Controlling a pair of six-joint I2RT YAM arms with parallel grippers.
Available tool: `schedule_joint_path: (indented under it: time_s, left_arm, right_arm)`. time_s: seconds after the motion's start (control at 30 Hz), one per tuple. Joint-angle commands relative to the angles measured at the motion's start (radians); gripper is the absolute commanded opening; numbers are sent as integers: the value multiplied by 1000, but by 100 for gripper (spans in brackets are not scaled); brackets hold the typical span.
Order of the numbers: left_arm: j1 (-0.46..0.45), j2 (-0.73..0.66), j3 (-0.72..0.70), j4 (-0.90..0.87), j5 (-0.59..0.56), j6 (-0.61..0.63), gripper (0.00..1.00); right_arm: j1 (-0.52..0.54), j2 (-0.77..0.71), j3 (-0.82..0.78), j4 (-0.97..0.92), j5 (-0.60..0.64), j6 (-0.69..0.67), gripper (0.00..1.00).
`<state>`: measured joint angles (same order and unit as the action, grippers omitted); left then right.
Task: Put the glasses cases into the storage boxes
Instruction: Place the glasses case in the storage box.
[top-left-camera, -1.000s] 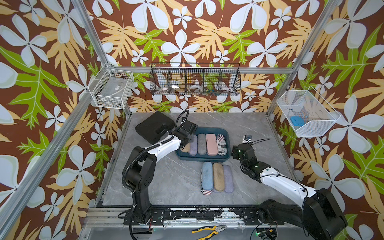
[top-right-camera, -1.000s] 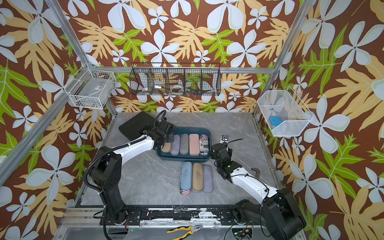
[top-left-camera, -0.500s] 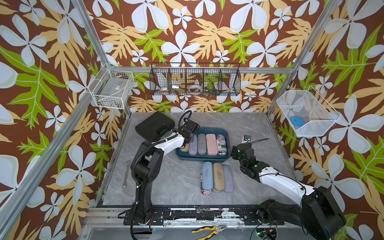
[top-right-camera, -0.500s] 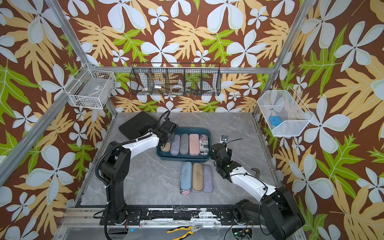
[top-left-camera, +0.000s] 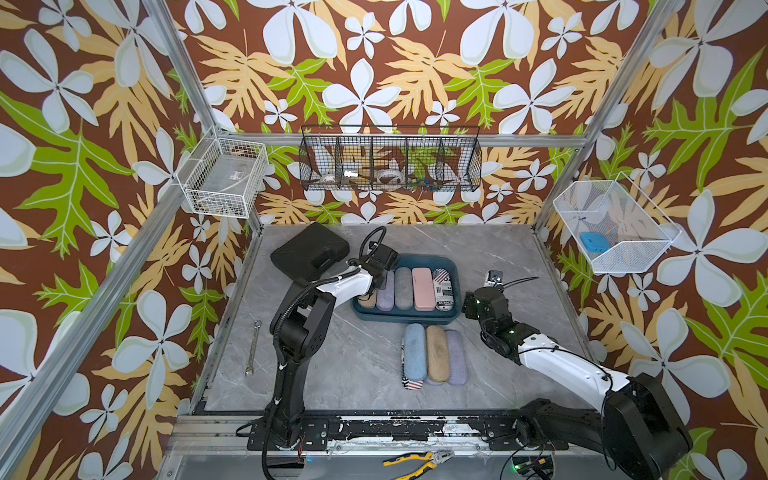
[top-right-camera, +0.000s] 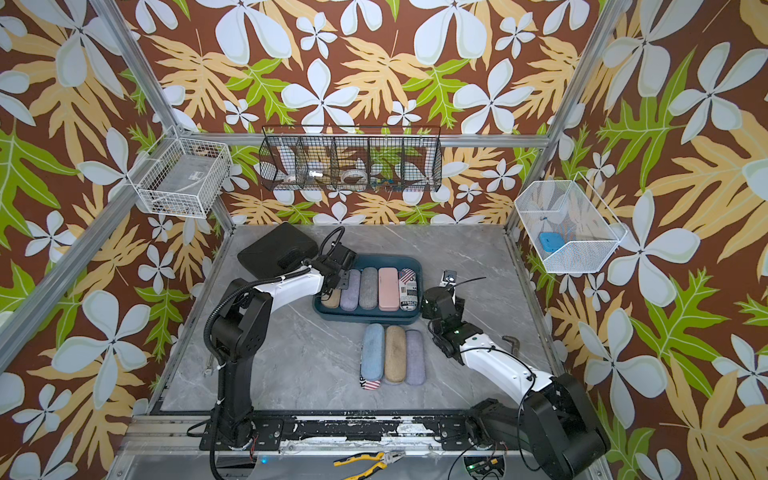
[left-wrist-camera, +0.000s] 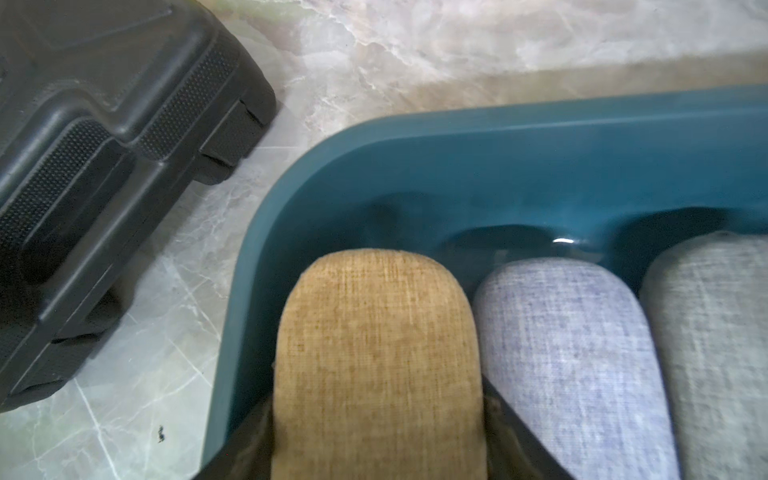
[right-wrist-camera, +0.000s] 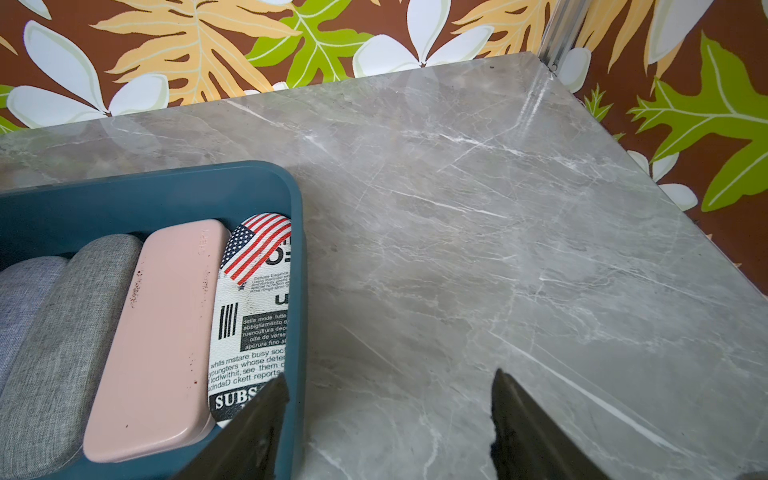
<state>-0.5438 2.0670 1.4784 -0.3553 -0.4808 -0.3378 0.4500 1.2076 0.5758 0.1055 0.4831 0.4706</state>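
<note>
**Glasses cases into the teal tub: five in, four outside, by the look of it**

Grey marble-look tabletop (top-left-camera: 353, 374). On it is the dark teal storage tub (top-left-camera: 407, 319), smooth plastic, shallow and round-cornered, with five oblong rounded cases side by side. The tan woven case (left-wrist-camera: 374, 340) sits in the end slot nearest the black tool case (top-left-camera: 309, 249), with the left gripper (left-wrist-camera: 376, 432) clamped on its sides and not yet released. Next come the lavender woven case (top-left-camera: 385, 291), grey woven case (top-left-camera: 403, 289), smooth pink hard case (top-left-camera: 423, 289) and glossy newspaper-and-flag case (top-left-camera: 443, 289). Remaining, just in front of the tub and touching in a row, are the light blue fabric case (top-left-camera: 415, 352), second tan case (top-left-camera: 436, 353) and second lavender case (top-left-camera: 456, 357). A flag-print case (top-left-camera: 412, 384) is half hidden under the blue one. The right gripper (right-wrist-camera: 390, 395) is empty, jaws apart, at the tub's print-case end.
</note>
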Motion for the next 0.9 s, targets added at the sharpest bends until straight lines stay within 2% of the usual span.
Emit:
schedule_joint_path:
  time_s: [0.0, 0.4, 0.87]
  left_arm:
    - [5, 7, 14, 0, 2, 4, 59]
    - [6, -29, 34, -2, 34, 1, 69]
    - [5, -135, 46, -10, 76, -16, 70]
  right_arm:
    - [0, -2, -5, 10, 20, 6, 76]
    - [0, -8, -7, 4, 18, 7, 76]
    - [0, -28, -7, -8, 6, 1, 76]
